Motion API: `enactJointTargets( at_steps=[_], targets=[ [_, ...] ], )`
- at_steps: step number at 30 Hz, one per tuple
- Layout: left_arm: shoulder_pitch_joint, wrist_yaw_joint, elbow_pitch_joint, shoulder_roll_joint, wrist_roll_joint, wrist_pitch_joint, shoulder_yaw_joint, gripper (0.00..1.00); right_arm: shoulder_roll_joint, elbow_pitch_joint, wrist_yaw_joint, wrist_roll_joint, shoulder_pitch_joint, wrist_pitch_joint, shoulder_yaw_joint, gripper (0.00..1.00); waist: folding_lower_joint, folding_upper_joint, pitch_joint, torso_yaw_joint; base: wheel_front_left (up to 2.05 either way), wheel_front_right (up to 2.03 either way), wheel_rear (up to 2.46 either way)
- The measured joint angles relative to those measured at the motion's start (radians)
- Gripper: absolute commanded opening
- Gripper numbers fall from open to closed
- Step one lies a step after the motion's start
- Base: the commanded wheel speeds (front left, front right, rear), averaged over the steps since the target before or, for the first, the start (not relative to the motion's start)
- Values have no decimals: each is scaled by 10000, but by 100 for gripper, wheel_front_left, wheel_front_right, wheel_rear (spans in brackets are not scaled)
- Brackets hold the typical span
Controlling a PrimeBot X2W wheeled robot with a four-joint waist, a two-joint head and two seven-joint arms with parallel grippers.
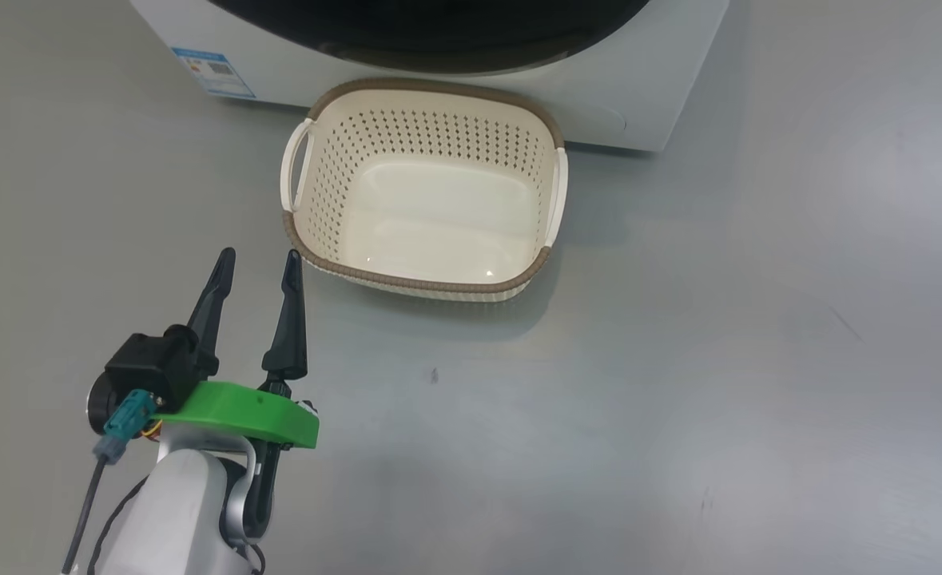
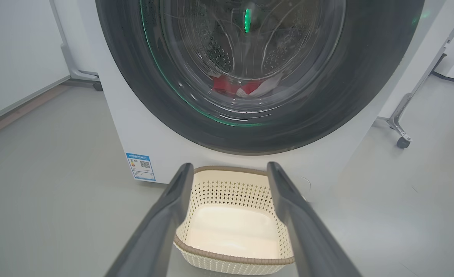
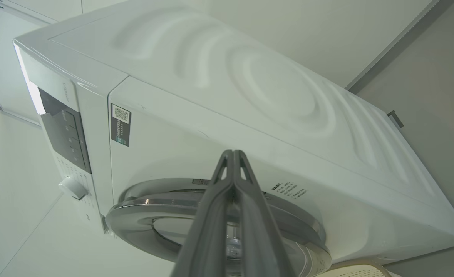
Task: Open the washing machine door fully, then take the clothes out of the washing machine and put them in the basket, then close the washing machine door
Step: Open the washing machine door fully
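Head view: left gripper (image 1: 260, 254) spread wide, empty, beside the empty basket (image 1: 415, 281); left wrist view: door (image 2: 142, 96) looks shut, red clothes (image 2: 238, 86) behind its glass, probably soft, light, pinchable anywhere; right wrist view: right gripper (image 3: 232, 154) pinched shut, aimed at the stiff door's rim.

Pale forearm (image 1: 183, 495), green bracket (image 1: 247, 411), black-fingered tool (image 1: 260, 253), teal connector (image 1: 127, 419)

Head downward, wrists toward washing machine (image 2: 161, 142)

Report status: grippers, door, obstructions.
Left gripper open, empty; right gripper shut, empty. Washing machine door closed, clothes inside. Basket empty, below door; nothing blocking.
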Motion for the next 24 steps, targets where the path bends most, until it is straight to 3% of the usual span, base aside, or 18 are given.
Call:
enactJointTargets(
  at_steps=[6,13,24],
  targets=[
    [-360,-6,-127,-8,-265,-2,-138,100,-318,209,-316,376,-1227,673,40,0,0,0,673,307,0,0,0],
    [-565,-6,-163,-31,-397,-2,-267,100,-59,738,-589,1373,-2338,1436,-21,0,1,0,1323,702,0,0,0],
    [-707,4,-67,-67,-930,-2,-351,100,52,1814,-679,1778,-3714,2418,393,0,-1,0,2036,1310,0,0,0]
  ],
)
